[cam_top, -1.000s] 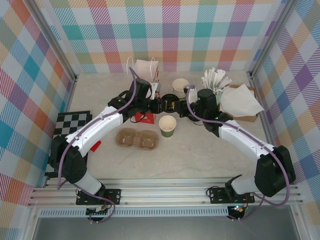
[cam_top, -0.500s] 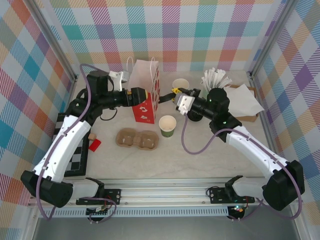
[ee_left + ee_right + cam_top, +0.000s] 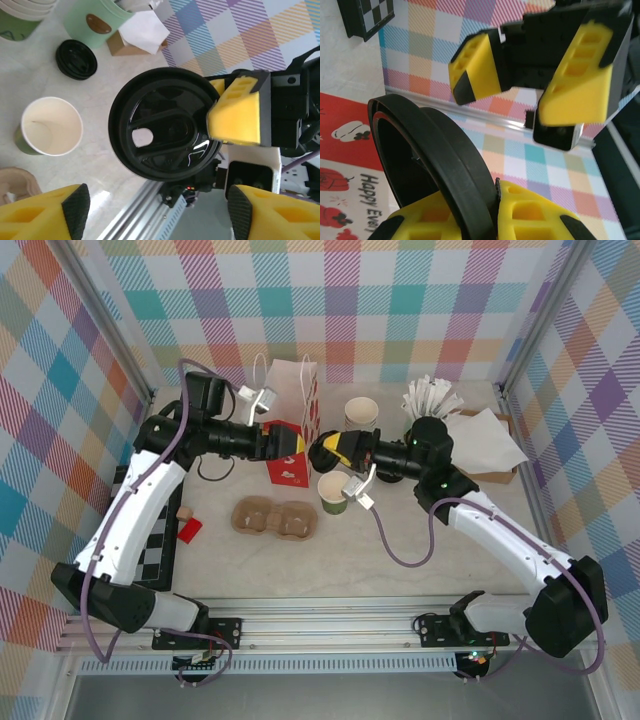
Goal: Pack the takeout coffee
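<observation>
My right tool (image 3: 336, 450) pinches the lid (image 3: 165, 127) beside the bag (image 3: 290, 385); my left tool (image 3: 284, 440) is spread. The cup (image 3: 335, 492) stands near the bag, so I should lay the lid flat on it.

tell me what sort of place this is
Probably a robot test cell staged as a takeout coffee counter, not a real café: plaid walls box in the table, which holds a paper bag, a cardboard cup carrier and paper cups, and the right gripper grips a black lid.

White arm shells (image 3: 130, 515), black joints (image 3: 545, 590), purple cables (image 3: 400, 552), yellow tool fingers (image 3: 272, 215)
</observation>
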Robot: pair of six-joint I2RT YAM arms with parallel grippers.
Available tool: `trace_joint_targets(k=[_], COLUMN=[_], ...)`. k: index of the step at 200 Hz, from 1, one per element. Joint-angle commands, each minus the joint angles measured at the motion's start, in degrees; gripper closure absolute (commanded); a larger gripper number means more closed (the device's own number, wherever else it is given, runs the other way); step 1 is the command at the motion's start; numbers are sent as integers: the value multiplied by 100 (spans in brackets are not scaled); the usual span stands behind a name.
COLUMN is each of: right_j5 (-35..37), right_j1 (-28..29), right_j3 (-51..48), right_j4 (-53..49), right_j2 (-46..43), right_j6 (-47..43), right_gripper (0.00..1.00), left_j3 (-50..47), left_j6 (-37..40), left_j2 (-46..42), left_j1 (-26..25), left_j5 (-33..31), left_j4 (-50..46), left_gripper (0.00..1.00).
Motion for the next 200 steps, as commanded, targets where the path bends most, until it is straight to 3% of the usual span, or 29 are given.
trace_joint_targets(k=[1, 63, 120, 200], right_j5=[-402, -419, -432, -428], right_j1=[125, 223, 256, 353], right_j3=[226, 286, 301, 306], right_j4=[-182, -58, 203, 274], right_j2=[-133, 19, 99, 115], right_j6=[-542, -321, 149, 438], right_gripper=[100, 100, 100, 100], left_j3=[149, 76, -192, -177], left_j6=[205, 113, 471, 520], left_j2=[242, 455, 514, 753], left_j1=[26, -1, -1, -2], left_j5=[412, 618, 1250, 1280], left_j4=[-318, -94, -156, -177], left_gripper=[32, 37, 53, 70])
